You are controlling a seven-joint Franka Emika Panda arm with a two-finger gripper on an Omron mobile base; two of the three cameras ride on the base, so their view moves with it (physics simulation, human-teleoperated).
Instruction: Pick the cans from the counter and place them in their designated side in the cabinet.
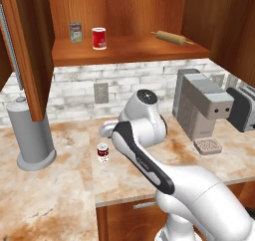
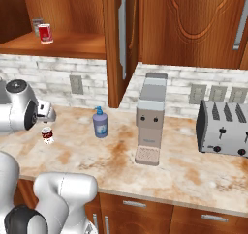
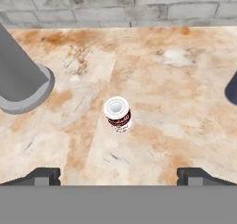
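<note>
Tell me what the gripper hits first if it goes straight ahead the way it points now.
Most likely the dark red can, upright on the counter: it sits centred ahead of the open gripper, nothing between. How far off it is stays unclear.

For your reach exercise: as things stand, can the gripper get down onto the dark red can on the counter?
Probably yes. The gripper is open above the dark red can, which stands upright on the counter, apart from the grey cylinder.

White glossy rounded arm (image 1: 149,135) links are joined by white joints; a black band is seen along one link, a dark round cap on top.
</note>
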